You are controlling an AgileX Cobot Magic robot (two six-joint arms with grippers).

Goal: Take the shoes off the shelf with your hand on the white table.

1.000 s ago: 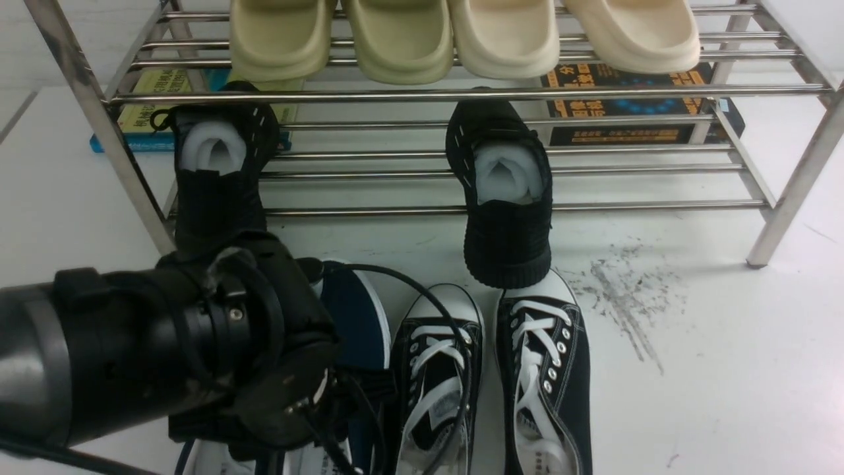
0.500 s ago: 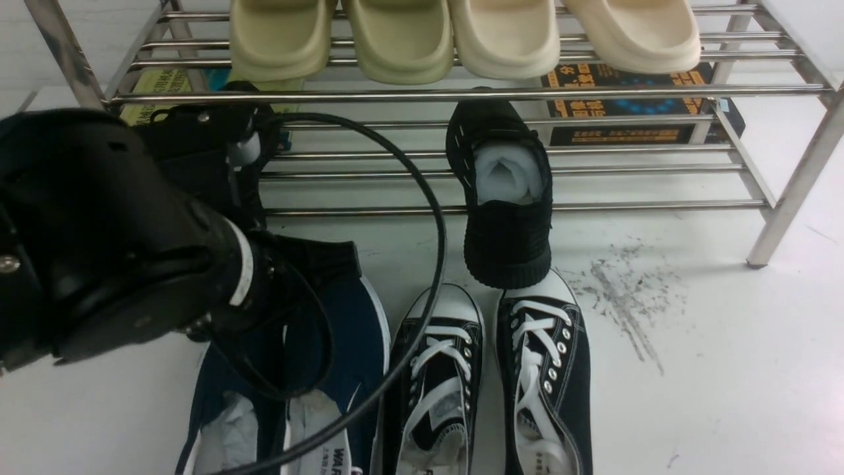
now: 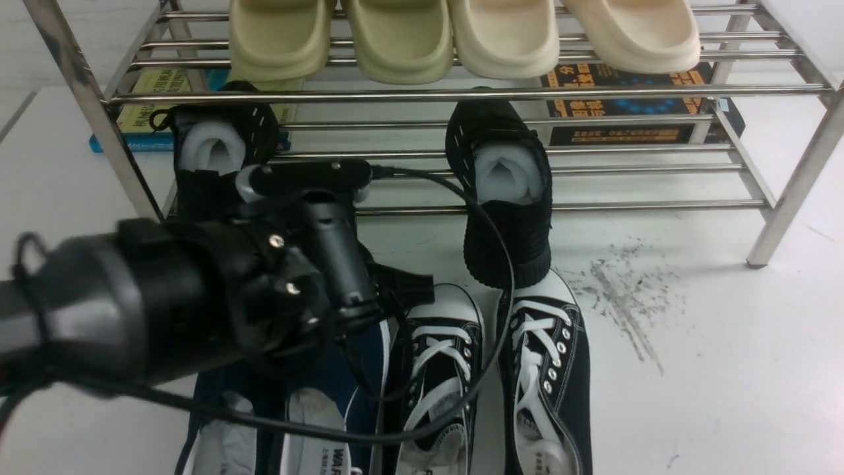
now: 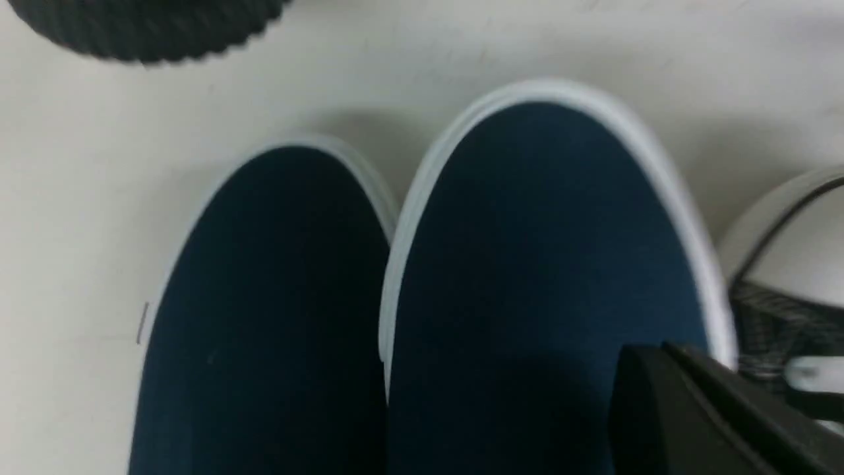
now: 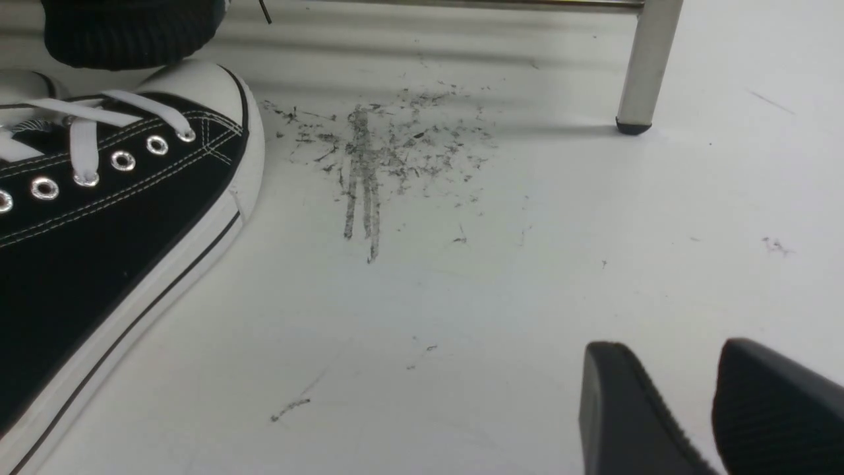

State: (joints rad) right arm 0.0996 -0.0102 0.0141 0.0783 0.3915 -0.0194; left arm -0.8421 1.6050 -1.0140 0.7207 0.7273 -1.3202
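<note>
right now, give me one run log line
left gripper: shut, over shoes | shoes: side by side on table, off shelf | right gripper: low over table, holds nothing

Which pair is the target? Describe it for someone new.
Start at the steel shoe rack. On the white table in front of its left part lies a pair of navy slip-ons, toes toward the rack. Unlike the black lace-up sneakers to their right, they have plain blue uppers and no laces.
</note>
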